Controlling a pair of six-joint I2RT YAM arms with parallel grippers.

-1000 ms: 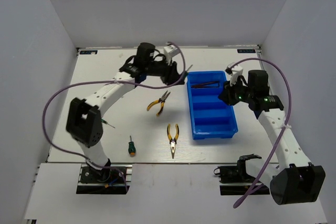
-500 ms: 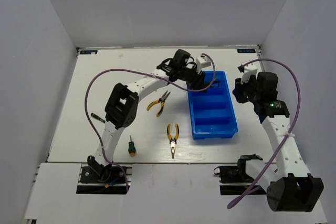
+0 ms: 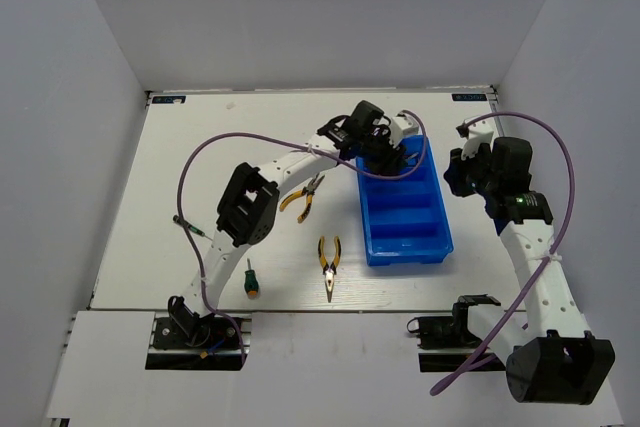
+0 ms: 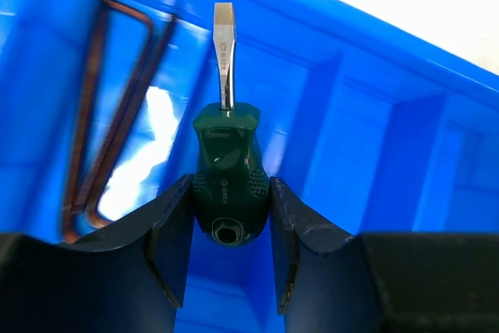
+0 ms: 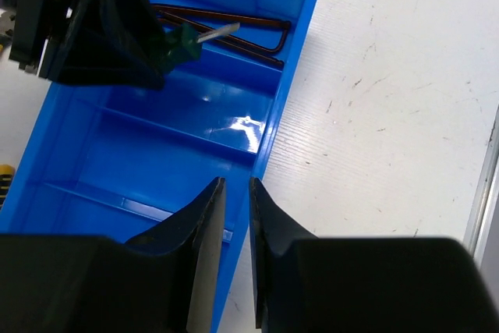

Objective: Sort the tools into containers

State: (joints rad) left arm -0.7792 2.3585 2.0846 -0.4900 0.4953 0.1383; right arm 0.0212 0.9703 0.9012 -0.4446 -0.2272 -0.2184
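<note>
Worktop (image 3: 200, 147): white; a tray and loose hand implements are carried.
Tray (image 3: 405, 239): bright blue, four crosswise compartments, set right of centre.
Left tool (image 4: 231, 200): reached over the tray's far compartment; clenched on the handle of a stubby green screwdriver (image 4: 228, 169).
Right tool (image 5: 234, 185): held just beside the tray's right rim; fingers nearly together, a narrow gap showing, nothing gripped.
Pliers (image 3: 303, 196): two yellow-handled pairs are laid on the worktop left of the tray, the second (image 3: 329, 265) nearer the bases.
Hex keys (image 5: 234, 33): lying in the far compartment, beneath the held screwdriver's blade.
Second stubby screwdriver (image 3: 250, 280): on the worktop, near left.
Thin screwdriver (image 3: 190, 227): on the worktop, far left.
</note>
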